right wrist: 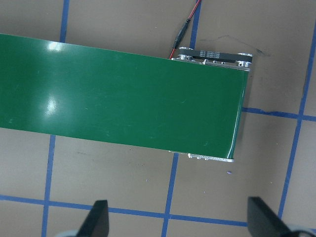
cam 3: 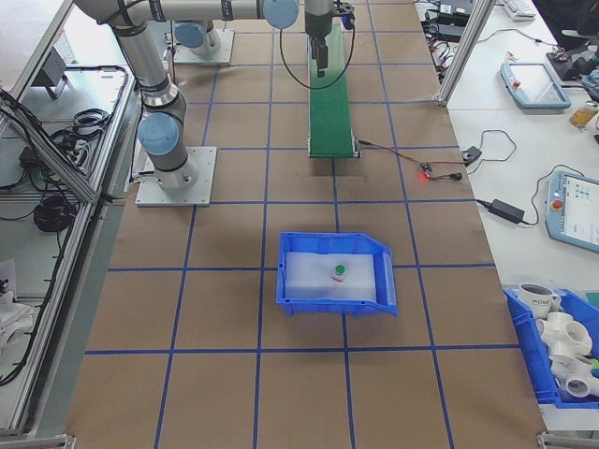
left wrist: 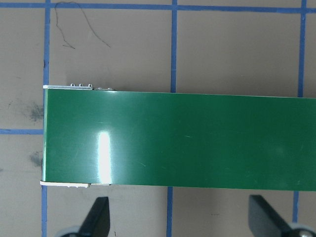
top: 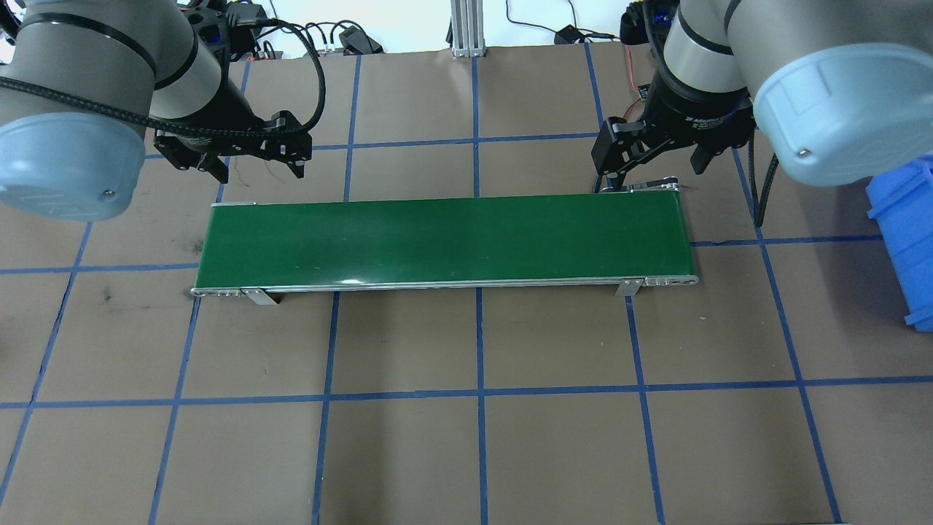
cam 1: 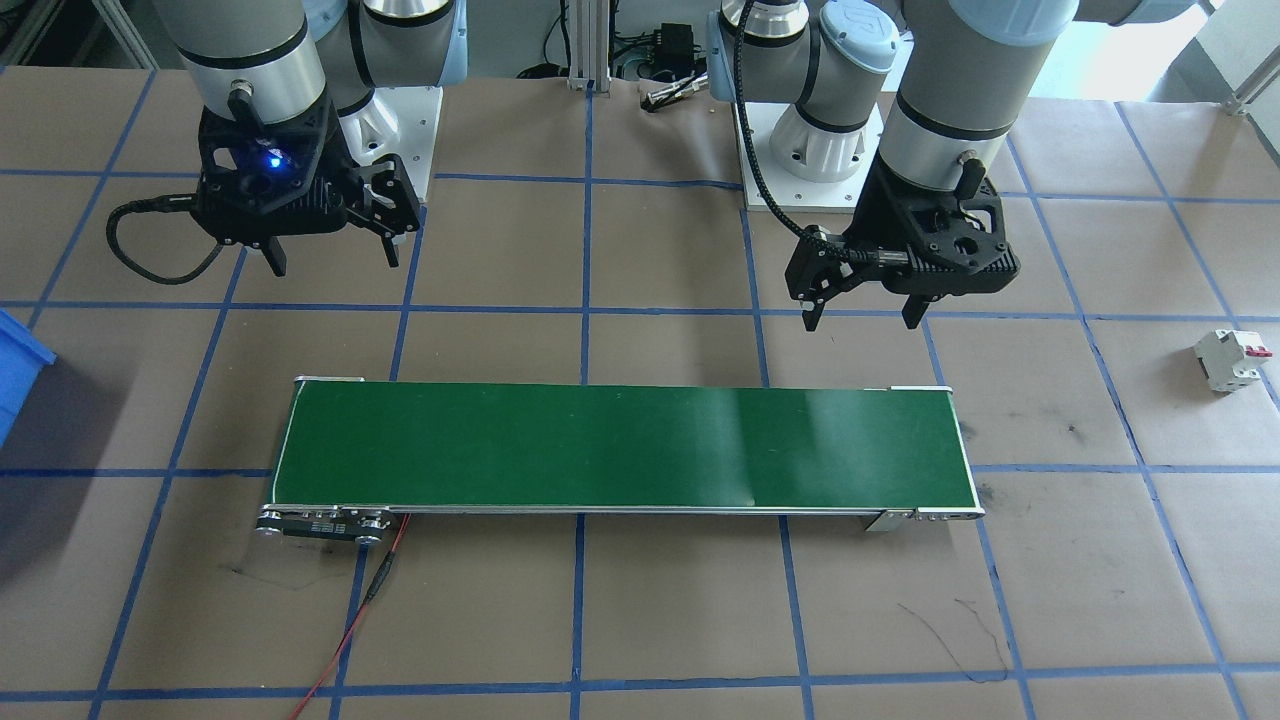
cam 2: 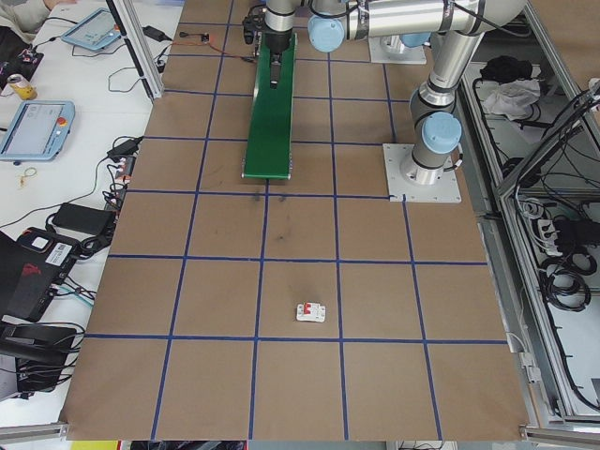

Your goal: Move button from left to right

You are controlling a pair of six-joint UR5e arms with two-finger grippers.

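Button (cam 3: 340,272) sits in the blue bin (cam 3: 290,292) low in the right side view, so I think my job is done. Left pincer (cam 1: 863,314) and right pincer (cam 1: 333,258) hang apart, holding nothing.

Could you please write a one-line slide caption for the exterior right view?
Button sits in the blue bin on the robot's right; both arms hover over the green conveyor beyond.

Green conveyor belt (cam 1: 620,445) mid-table; circuit breaker (cam 1: 1232,360) apart; blue bin (cam 3: 337,274).
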